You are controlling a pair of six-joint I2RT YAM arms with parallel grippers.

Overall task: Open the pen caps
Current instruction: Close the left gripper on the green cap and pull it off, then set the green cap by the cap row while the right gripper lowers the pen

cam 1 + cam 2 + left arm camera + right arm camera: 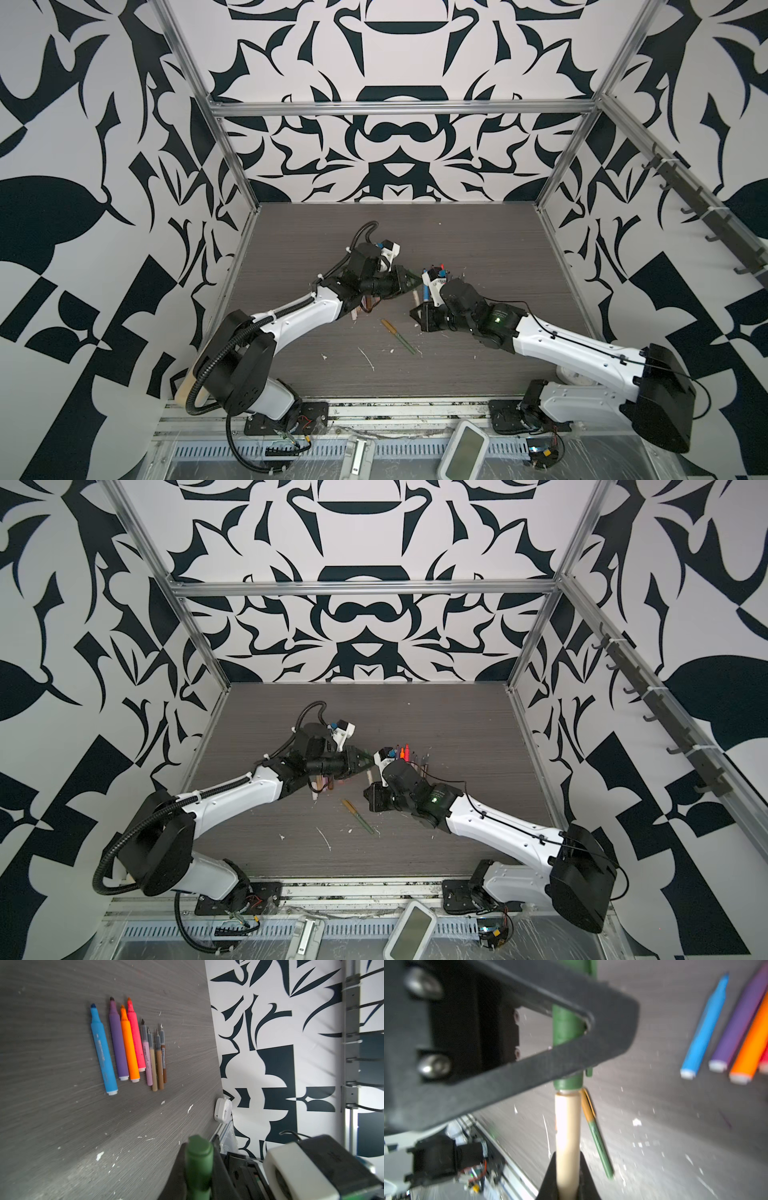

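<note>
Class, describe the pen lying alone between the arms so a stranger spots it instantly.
On the grey table, look between the left arm and right arm. A thin pen lies slanted, alone; unlike the row of bright markers, it is green with an orange end.

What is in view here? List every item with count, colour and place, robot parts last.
thick markers: four, blue, purple, orange, pink, uncapped, in a row on the table
thin pens: four, lilac, tan, two brown, uncapped, beside them
green pen: one, mustard cap, alone on the table
cream pen: one, between the two grippers
green cap: one, on the cream pen's end
brownish pieces: number unclear, under the left arm
white scraps: many, scattered on the table
white device: one, table edge
screen unit: one, white, front rail
left gripper: shut on green cap
right gripper: shut on cream pen
</note>
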